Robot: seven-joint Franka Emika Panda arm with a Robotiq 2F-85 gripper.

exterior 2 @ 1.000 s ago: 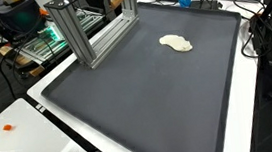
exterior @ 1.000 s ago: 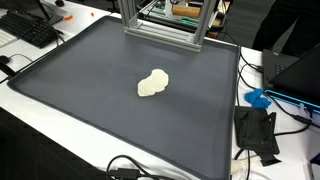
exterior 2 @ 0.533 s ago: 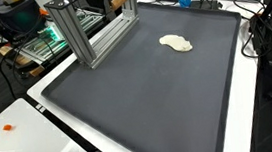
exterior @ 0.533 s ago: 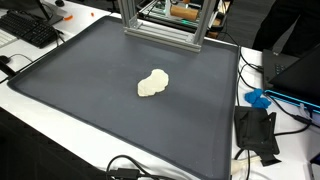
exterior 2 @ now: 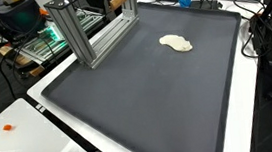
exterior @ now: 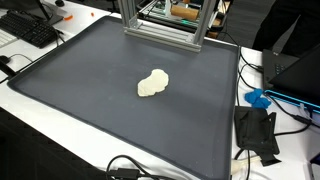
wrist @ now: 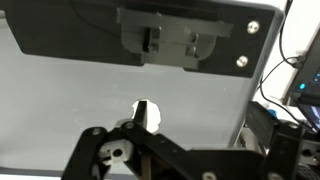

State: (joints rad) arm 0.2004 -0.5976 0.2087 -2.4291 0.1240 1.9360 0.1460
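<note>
A cream-white lump (exterior: 152, 84) (exterior 2: 176, 43) lies alone on the big dark mat (exterior: 90, 100) (exterior 2: 148, 95). Neither exterior view shows the arm or the gripper. In the wrist view the gripper (wrist: 210, 140) fills the bottom edge, high above the mat. Its black linkages are spread far apart and nothing sits between them. The lump (wrist: 150, 110) shows small, just past the left finger (wrist: 139, 122), which covers part of it. The gripper touches nothing.
An aluminium frame (exterior: 160, 30) (exterior 2: 87, 35) stands at the mat's far edge. A keyboard (exterior: 30, 30) lies beyond one corner. Cables, a blue object (exterior: 258, 99) and black gear (exterior: 258, 135) lie on the white table beside the mat.
</note>
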